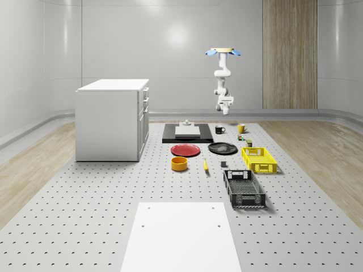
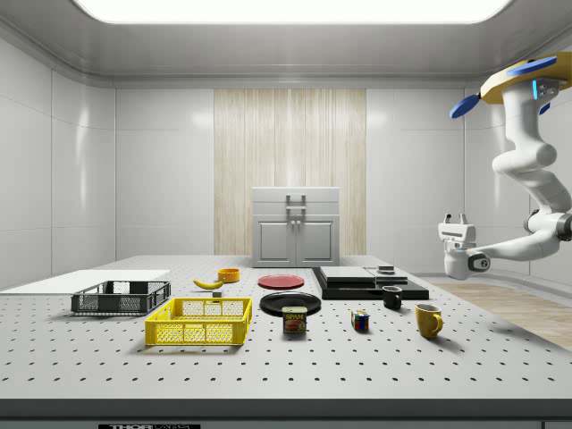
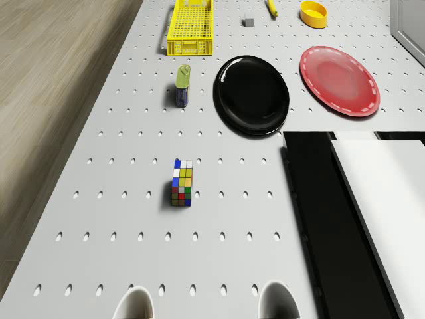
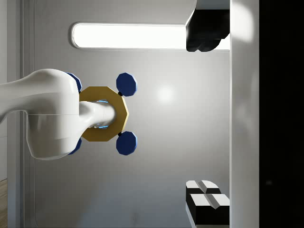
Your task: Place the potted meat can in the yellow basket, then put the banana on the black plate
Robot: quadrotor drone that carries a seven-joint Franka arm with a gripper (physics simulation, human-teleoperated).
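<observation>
The potted meat can [image 1: 249, 143] [image 2: 295, 320] [image 3: 182, 85] stands on the table between the Rubik's cube and the yellow basket [image 1: 259, 160] [image 2: 200, 322] [image 3: 189, 26]. The banana [image 1: 205, 165] [image 2: 208, 283] [image 3: 271, 6] lies beside the orange bowl. The black plate [image 1: 222, 148] [image 2: 290, 302] [image 3: 252, 95] sits next to the red plate. The drone [image 1: 223, 52] [image 2: 527, 85] [image 4: 102, 114] hovers high over the table's far end, near the mugs. My gripper [image 1: 225, 107] [image 2: 455, 220] [image 4: 206, 118] hangs in the air, turned up toward the drone, open and holding nothing.
A Rubik's cube [image 3: 181, 183], a black mug [image 2: 391, 298] and a yellow mug [image 2: 428, 320] stand under the drone. A red plate [image 3: 340, 80], an orange bowl [image 1: 179, 164], a black basket [image 1: 244, 188], a black mat with a white block [image 1: 188, 131] and a white cabinet [image 1: 112, 119] also stand there.
</observation>
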